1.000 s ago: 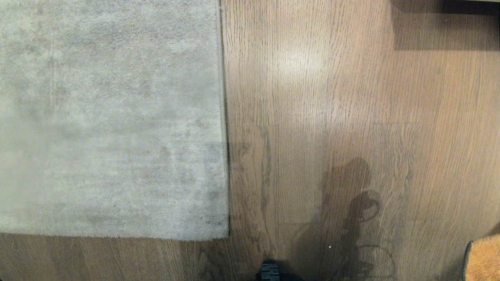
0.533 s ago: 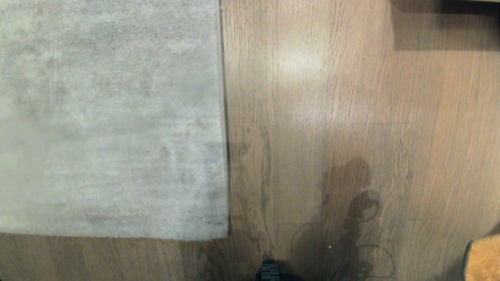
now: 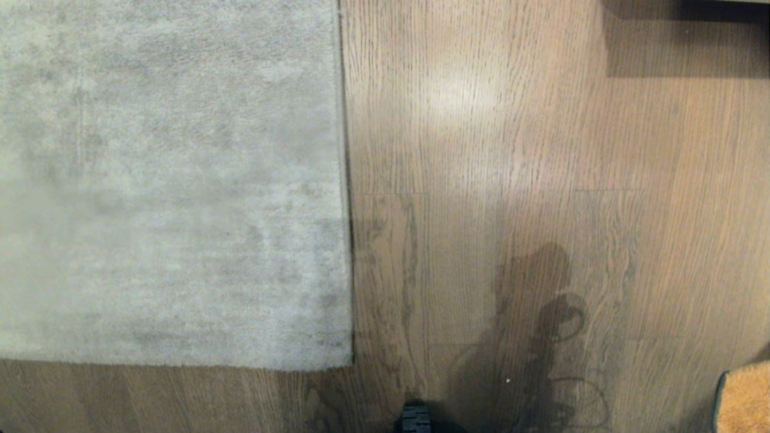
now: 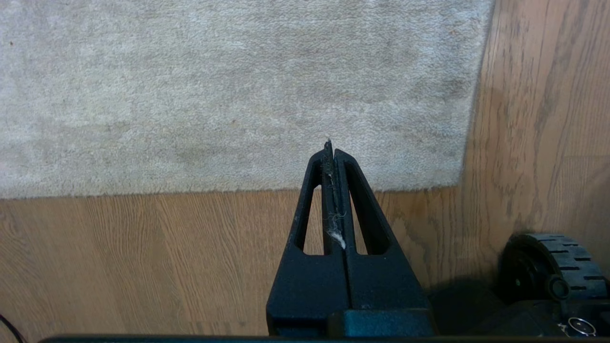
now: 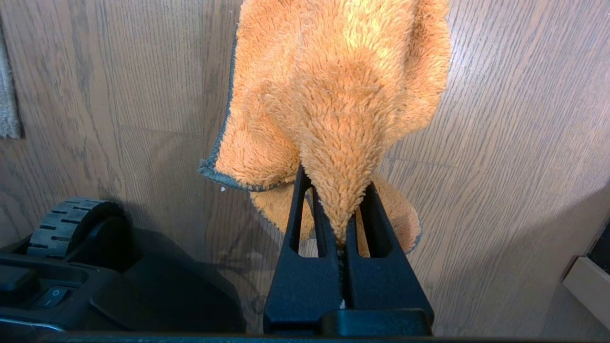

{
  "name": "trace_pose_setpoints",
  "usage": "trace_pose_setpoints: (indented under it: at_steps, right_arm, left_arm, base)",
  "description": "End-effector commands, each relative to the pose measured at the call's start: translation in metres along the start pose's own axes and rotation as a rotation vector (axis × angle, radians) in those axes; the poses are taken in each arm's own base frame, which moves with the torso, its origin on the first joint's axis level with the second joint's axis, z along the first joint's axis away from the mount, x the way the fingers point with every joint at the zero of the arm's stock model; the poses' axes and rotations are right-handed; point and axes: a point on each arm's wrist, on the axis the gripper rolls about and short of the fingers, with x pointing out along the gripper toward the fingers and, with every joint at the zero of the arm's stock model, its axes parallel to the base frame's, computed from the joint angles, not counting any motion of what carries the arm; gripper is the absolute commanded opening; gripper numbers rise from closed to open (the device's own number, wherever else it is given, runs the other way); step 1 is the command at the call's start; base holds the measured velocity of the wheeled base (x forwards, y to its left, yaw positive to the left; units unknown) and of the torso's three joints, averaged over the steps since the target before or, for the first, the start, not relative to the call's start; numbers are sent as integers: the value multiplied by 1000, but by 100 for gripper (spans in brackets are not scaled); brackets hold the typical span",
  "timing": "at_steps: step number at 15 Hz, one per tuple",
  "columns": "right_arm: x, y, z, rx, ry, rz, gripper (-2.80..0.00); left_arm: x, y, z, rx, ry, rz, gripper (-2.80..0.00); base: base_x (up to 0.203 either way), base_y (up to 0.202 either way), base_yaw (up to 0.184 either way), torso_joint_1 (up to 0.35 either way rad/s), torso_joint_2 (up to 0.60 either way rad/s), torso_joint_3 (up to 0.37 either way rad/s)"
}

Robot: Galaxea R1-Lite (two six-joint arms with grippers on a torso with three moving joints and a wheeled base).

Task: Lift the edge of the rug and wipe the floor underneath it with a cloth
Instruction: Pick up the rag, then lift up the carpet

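Note:
The rug (image 3: 168, 180) lies flat on the left, its rug edge (image 3: 345, 180) running straight down to a near corner. Brown wood floor (image 3: 511, 150) fills the rest. In the left wrist view my left gripper (image 4: 331, 150) hangs shut and empty above the rug edge (image 4: 238, 190), close to the corner, with a wisp of lint between its fingers. My right gripper (image 5: 336, 181) is shut on the orange fuzzy cloth (image 5: 343, 85), which bunches past the fingertips over the floor (image 5: 500, 143). The cloth (image 3: 743, 400) shows at the lower right corner of the head view.
My base's black wheels show beside each wrist (image 4: 553, 267) (image 5: 71, 224), and a black part of my base (image 3: 415, 418) sits at the bottom. Dark furniture and its shadow (image 3: 686, 36) lie at the far right. A pale furniture edge (image 5: 586, 281) stands near the right arm.

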Motion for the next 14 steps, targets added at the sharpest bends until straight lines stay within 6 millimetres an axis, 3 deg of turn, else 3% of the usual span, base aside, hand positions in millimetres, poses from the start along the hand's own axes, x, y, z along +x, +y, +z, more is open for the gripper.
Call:
trace_pose_setpoints:
  at_steps: [1, 14]
  right_arm:
    - [0, 0, 0, -1, 3, 1, -280]
    - [0, 0, 0, -1, 3, 1, -280]
  left_arm:
    - [0, 0, 0, 0, 0, 1, -280]
    - [3, 0, 0, -1, 142, -5, -280]
  base:
    - [0, 0, 0, 0, 0, 0]
    - [0, 0, 0, 0, 0, 0]
